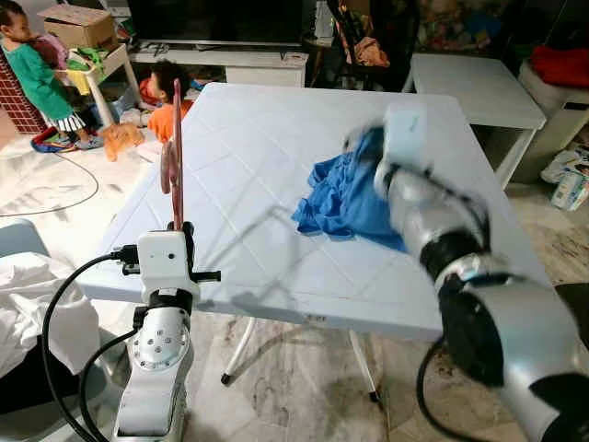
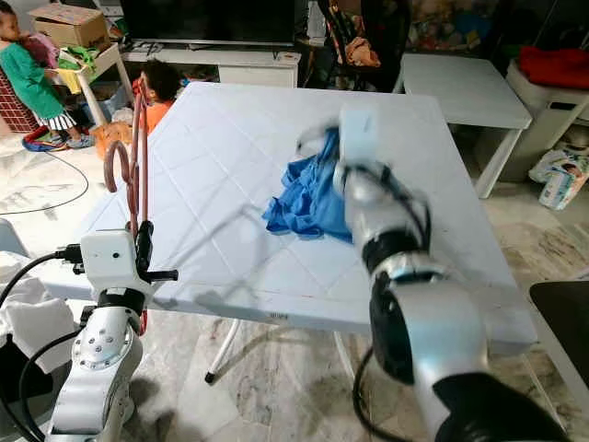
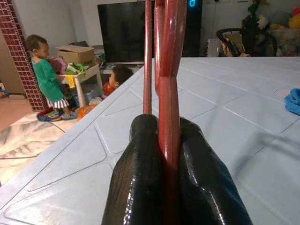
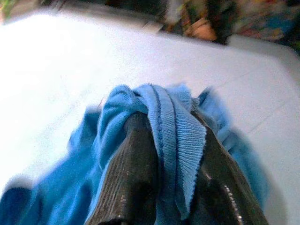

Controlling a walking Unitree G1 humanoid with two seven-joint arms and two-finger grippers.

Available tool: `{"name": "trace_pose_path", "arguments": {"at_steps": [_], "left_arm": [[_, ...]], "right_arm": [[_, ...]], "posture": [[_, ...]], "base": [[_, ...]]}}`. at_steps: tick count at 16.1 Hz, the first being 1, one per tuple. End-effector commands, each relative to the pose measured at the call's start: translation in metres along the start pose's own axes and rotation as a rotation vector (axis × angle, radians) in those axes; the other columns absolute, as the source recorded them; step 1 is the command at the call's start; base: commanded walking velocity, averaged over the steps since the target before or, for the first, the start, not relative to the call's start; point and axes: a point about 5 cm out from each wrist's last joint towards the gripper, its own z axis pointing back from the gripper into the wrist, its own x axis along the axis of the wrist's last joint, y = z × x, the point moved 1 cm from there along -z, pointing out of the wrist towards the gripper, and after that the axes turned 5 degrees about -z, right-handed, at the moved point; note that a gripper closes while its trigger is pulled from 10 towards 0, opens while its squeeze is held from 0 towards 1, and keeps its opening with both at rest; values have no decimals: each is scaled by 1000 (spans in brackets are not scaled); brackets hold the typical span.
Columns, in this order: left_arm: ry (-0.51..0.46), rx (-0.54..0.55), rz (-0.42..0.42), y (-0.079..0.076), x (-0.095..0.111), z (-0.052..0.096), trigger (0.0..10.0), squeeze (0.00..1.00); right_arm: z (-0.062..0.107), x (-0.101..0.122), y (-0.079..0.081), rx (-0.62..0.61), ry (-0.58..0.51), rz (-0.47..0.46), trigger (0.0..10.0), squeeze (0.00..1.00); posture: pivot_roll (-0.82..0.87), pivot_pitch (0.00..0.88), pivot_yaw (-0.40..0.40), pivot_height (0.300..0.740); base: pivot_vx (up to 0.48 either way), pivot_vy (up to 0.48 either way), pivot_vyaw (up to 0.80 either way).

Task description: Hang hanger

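Observation:
A red hanger (image 1: 172, 152) stands upright at the table's left edge, and my left gripper (image 3: 164, 140) is shut on its lower part. A blue garment (image 1: 342, 201) lies crumpled in the middle of the white table (image 1: 248, 147). My right gripper (image 4: 171, 136) is shut on a ribbed fold of that garment (image 4: 176, 129), lifting its top edge off the table. The right arm (image 1: 433, 230) reaches in from the right and hides part of the cloth.
Two children (image 1: 37, 78) are on the floor beyond the table's far left corner, near a small stand with boxes (image 1: 87, 41). A second white table (image 1: 474, 87) stands at the back right. White cloth (image 1: 37, 313) lies at my left.

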Motion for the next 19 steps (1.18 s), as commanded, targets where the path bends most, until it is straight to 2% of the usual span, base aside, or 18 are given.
{"name": "trace_pose_path", "arguments": {"at_steps": [1, 2, 4, 6, 7, 9, 11, 14, 16, 18, 19], "left_arm": [[13, -24, -3, -4, -2, -1, 10000, 0], [15, -28, -2, -5, -2, 0, 10000, 0], [15, -34, -1, -6, -2, -1, 10000, 0], [11, -40, -2, -7, -1, -2, 10000, 0], [9, -43, -4, -7, -1, -3, 10000, 0], [7, -46, -5, -7, -1, -4, 10000, 0], [9, -51, -3, -9, -2, -3, 10000, 0], [21, -58, 2, -13, -6, -2, 10000, 0], [22, -65, 7, -16, -6, -2, 10000, 0], [28, -82, 10, -20, -9, -3, 10000, 0], [27, -85, 11, -21, -9, -3, 10000, 0]], "right_arm": [[1, -7, -1, 33, 43, 49, 10000, 1000], [2, -16, -5, 24, 83, 101, 10000, 1000], [4, -21, -15, -24, 95, 167, 10000, 1000], [4, -19, -26, -73, 74, 130, 10000, 1000], [6, -27, -30, -86, 124, 43, 10000, 1000], [7, -29, -30, -77, 110, 90, 10000, 1000], [7, -27, -27, -46, 63, 90, 10000, 1000], [11, -34, -31, -3, 56, -4, 10000, 1000], [17, -34, -43, 18, -14, -93, 10000, 1000], [19, -15, -64, -8, -108, -168, 10000, 1000], [19, -10, -65, -2, -128, -172, 10000, 1000]], "posture": [[-1, 0, -11, 740], [-3, 0, -10, 740], [-5, 0, -6, 740], [-3, 0, -5, 740], [-4, 0, -3, 740], [-6, 0, -3, 740], [-8, 0, -3, 740], [-16, 0, -5, 740], [-22, 0, -1, 740], [-34, 0, 6, 740], [-42, 0, 13, 740]], "base": [[0, 0, 0], [0, 0, 0], [0, 0, 0], [0, 0, 0], [0, 0, 0], [0, 0, 0], [0, 0, 0], [0, 0, 0], [0, 0, 0], [0, 0, 0], [0, 0, 0]]}}
